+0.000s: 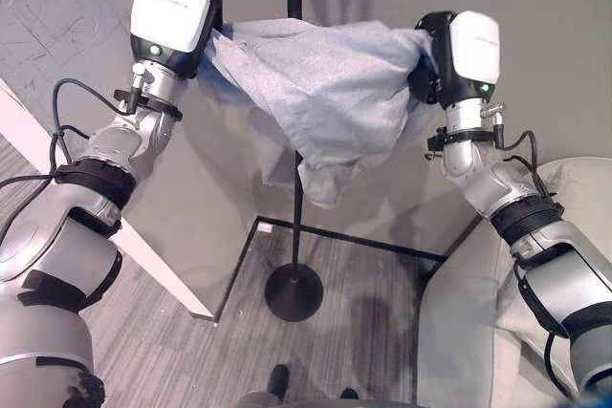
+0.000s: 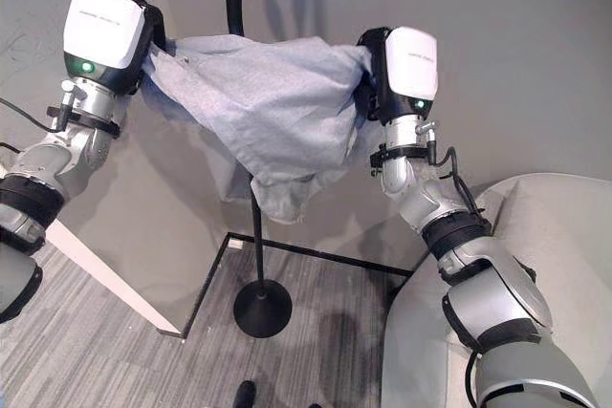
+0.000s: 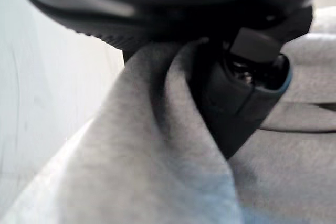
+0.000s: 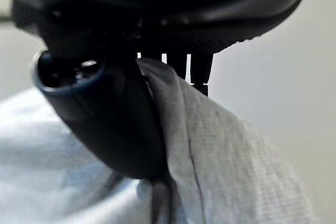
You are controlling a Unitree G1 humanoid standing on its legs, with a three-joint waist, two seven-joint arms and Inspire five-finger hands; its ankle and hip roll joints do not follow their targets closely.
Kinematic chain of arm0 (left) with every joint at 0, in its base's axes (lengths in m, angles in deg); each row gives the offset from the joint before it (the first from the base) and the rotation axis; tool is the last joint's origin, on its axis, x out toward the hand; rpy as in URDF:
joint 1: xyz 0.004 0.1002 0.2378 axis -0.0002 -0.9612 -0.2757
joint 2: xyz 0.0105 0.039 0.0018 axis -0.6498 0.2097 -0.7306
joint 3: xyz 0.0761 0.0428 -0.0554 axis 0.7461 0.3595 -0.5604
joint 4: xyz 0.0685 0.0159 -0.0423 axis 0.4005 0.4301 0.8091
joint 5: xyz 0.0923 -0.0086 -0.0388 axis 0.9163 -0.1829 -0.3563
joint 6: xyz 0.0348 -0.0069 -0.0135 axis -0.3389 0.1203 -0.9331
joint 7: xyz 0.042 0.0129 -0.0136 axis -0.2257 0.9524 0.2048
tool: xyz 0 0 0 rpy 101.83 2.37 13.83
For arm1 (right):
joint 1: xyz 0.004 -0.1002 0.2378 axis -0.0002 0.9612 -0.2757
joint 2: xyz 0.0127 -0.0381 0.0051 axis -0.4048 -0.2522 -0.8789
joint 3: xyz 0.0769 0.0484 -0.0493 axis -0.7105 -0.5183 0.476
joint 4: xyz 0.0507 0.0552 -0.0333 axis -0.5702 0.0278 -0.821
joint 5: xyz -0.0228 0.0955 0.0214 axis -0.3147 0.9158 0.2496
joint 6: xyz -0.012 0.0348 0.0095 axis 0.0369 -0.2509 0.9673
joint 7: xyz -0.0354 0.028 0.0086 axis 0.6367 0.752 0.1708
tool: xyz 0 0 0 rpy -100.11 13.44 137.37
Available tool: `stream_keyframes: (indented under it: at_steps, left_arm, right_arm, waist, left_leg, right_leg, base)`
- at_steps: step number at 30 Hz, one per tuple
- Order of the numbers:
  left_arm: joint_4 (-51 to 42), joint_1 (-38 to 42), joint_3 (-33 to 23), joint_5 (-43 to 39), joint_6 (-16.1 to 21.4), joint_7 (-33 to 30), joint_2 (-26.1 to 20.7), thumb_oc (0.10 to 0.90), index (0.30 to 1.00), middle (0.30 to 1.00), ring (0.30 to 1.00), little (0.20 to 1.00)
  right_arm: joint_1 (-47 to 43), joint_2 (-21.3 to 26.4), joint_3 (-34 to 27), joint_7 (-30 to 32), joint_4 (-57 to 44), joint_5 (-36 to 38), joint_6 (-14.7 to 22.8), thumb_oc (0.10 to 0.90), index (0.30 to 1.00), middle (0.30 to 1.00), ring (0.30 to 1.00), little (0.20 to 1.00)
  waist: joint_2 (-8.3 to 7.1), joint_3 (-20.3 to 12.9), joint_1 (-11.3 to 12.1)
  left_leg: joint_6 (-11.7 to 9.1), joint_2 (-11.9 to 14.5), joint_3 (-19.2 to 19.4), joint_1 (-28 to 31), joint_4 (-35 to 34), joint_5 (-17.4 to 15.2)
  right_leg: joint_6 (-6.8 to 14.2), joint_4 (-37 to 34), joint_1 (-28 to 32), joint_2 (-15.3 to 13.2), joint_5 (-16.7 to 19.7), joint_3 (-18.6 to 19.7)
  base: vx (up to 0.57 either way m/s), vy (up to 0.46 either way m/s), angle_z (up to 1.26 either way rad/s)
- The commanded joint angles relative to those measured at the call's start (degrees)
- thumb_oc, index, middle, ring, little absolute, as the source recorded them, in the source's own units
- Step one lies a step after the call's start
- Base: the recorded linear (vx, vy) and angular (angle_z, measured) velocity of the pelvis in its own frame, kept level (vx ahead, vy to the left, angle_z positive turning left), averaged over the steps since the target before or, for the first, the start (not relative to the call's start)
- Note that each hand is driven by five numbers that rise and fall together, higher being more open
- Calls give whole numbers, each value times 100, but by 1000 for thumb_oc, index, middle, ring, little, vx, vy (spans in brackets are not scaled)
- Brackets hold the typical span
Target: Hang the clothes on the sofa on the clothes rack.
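Both hands clamped on grey shirt [image 1: 325, 93], spread across frame centre over rack pole [image 1: 298, 236]: left hand [image 1: 196, 45], right hand [image 1: 428, 69]. Risk: uneven release, shirt slides off pole to floor.

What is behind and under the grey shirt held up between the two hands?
Behind the grey shirt the clothes rack pole runs down to its round base; its top pokes above. The shirt covers the pole's middle.

Grey striped carpet floor [image 1: 172, 341] below both hands. Black round base of clothes rack [image 1: 294, 291] stands on it, beneath and between hands. Pale sofa [image 2: 430, 332] rests on floor under right arm.
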Motion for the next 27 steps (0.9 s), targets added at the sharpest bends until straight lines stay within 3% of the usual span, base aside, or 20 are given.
stream_keyframes:
  at_steps: [1,5,6,7,9,11,12,13,14,15,19,20,21,22,27]
  left_arm:
    - [512,-581,-916,-566,-188,-94,7,400,300,300,300,300]
    - [-7,-1426,-1580,-792,-147,4,92,400,300,300,300,300]
    - [-449,-1983,-2065,-945,-94,-5,206,400,300,300,300,300]
    - [-459,-1996,-2073,-942,-97,-2,206,400,300,300,300,300]
    - [-1069,-2707,-2694,-1381,60,-48,587,400,300,300,300,300]
    - [-1298,-2923,-2889,-1555,135,-59,756,400,300,300,300,300]
    - [-1651,-3250,-3155,-1762,212,-89,993,489,434,434,434,434]
    - [-1665,-3272,-3161,-1760,206,-84,993,524,486,486,486,486]
    - [-1801,-3386,-3266,-1881,268,-118,1084,704,756,756,756,756]
    - [-2038,-3572,-3384,-2063,372,-143,1248,800,900,900,900,900]
    - [-2361,-3767,-3538,-2321,459,-160,1465,800,900,900,900,900]
    - [-2591,-3855,-3651,-2670,557,-76,1628,800,900,900,900,900]
    - [-2593,-3857,-3651,-2670,556,-76,1628,800,900,900,900,900]
    - [-2700,-3874,-3697,-2861,614,-39,1712,800,900,900,900,900]
    - [-3443,-3914,-4060,-3975,717,171,1940,800,900,900,900,900]
  right_arm:
    - [32,64,-218,-169,55,144,-12,400,300,300,300,300]
    - [718,-62,-448,-514,-769,46,-15,400,300,300,300,300]
    - [1281,-104,-650,-656,-1185,-57,-11,400,300,300,300,300]
    - [1287,-102,-649,-658,-1192,-58,-15,400,300,300,300,300]
    - [1944,-345,-1008,-753,-1556,82,2,400,300,300,300,300]
    - [2103,-452,-1108,-771,-1680,137,18,400,300,300,300,300]
    - [2378,-618,-1231,-821,-1893,166,21,400,300,300,300,300]
    - [2393,-620,-1227,-825,-1901,165,18,400,300,300,300,300]
    - [2476,-688,-1259,-828,-1936,199,39,400,300,300,300,300]
    - [2624,-862,-1312,-842,-2024,305,91,400,300,300,300,300]
    - [2807,-1064,-1338,-843,-2065,471,167,400,300,300,300,300]
    - [2946,-1179,-1377,-834,-2109,621,224,573,559,559,559,559]
    - [2946,-1179,-1376,-834,-2109,621,224,662,693,693,693,693]
    - [2992,-1243,-1407,-823,-2094,712,253,800,900,900,900,900]
    - [3194,-1274,-1760,-801,-2305,1183,255,800,900,900,900,900]
  waist:
    - [-25,-869,265]
    - [-43,-840,269]
    - [-70,-818,279]
    - [-66,-822,278]
    - [-113,-801,300]
    - [-140,-763,319]
    - [-155,-758,334]
    - [-141,-775,333]
    - [-158,-753,338]
    - [-173,-735,353]
    - [-165,-736,355]
    - [-149,-736,363]
    - [-148,-737,362]
    - [-135,-735,364]
    - [-54,-729,382]
  left_leg:
    - [-113,401,407,560,12,-981]
    - [-112,441,444,585,12,-1016]
    - [-105,457,420,594,12,-1037]
    - [-106,459,421,596,12,-1039]
    - [-106,478,365,596,12,-1046]
    - [-108,472,357,574,12,-987]
    - [-108,483,333,571,12,-987]
    - [-109,504,333,604,12,-1053]
    - [-108,494,324,585,12,-991]
    - [-109,505,306,588,12,-990]
    - [-112,527,294,614,12,-998]
    - [-112,536,277,627,12,-1003]
    - [-112,536,277,627,12,-1003]
    - [-111,541,269,633,12,-1003]
    - [-105,543,243,639,12,-996]
  right_leg:
    - [292,23,-371,-96,213,-120]
    - [274,23,-372,-83,195,-101]
    - [256,23,-366,-69,165,-98]
    - [256,23,-364,-68,165,-98]
    - [227,23,-351,-65,136,-119]
    - [210,23,-365,-72,181,-128]
    - [191,23,-360,-64,161,-136]
    - [193,23,-328,-45,105,-134]
    - [182,23,-344,-53,155,-141]
    - [171,23,-340,-46,151,-149]
    - [153,23,-331,-38,141,-165]
    - [145,23,-317,-35,133,-176]
    - [145,23,-317,-35,133,-176]
    - [146,23,-310,-38,131,-180]
    - [140,23,-291,-36,126,-211]
  base:
    - [40,8,-8]
    - [23,-8,-12]
    - [18,-12,-11]
    - [22,-18,-10]
    - [13,-8,-2]
    - [0,0,0]
    - [0,0,0]
    - [22,-17,3]
    - [18,-22,3]
    - [-20,-19,7]
    - [19,-11,5]
    - [13,-5,4]
    - [17,-3,3]
    - [17,4,4]
    - [10,2,2]
